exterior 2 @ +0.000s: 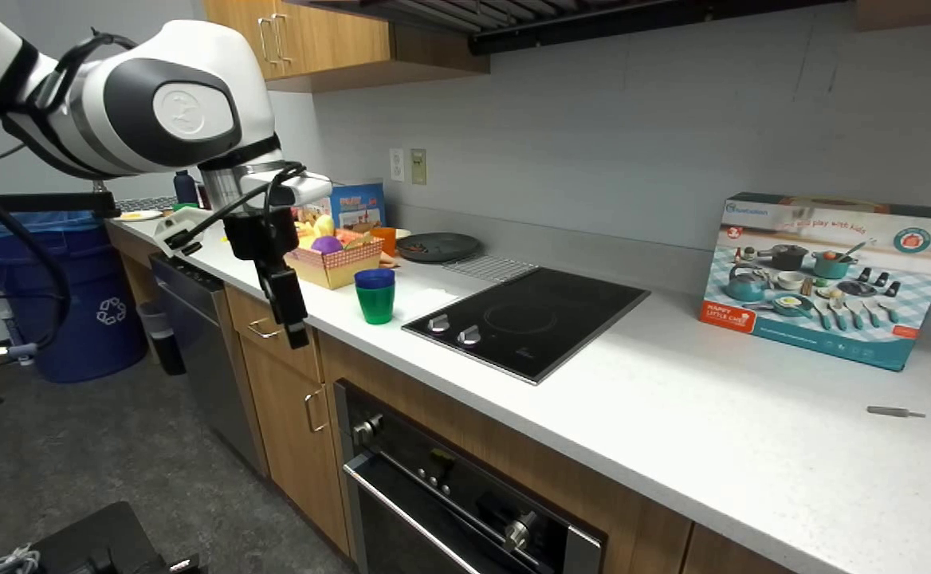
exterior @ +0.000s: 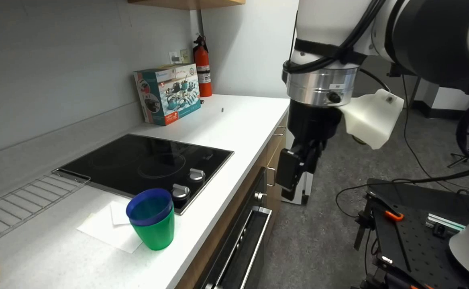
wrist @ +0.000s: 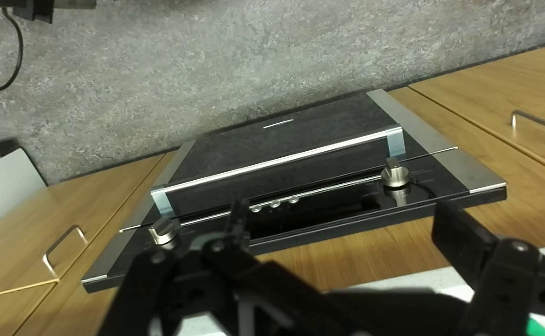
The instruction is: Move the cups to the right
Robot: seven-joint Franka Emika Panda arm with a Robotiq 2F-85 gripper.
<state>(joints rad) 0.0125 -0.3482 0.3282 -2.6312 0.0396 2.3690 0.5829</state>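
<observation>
The cups [exterior: 157, 232], a blue one nested in a green one, stand upright on the white counter beside the cooktop's knobs. They also show on the counter in an exterior view [exterior 2: 375, 301]. In the wrist view only a green sliver of the cups [wrist: 537, 328] shows at the bottom right corner. My gripper [wrist: 347, 228] is open and empty, its two black fingers wide apart. It hangs off the counter's front edge, on the floor side, apart from the cups, as both exterior views [exterior: 292, 172] [exterior 2: 286, 311] show.
A black cooktop [exterior: 128, 158] lies beside the cups. A wire rack [exterior: 31, 200] and paper [exterior: 102, 230] lie near them. A basket of toy food [exterior 2: 336, 267], a dark pan [exterior 2: 438, 246] and a toy box [exterior 2: 828, 279] stand on the counter. An oven handle [exterior: 257, 241] juts out below.
</observation>
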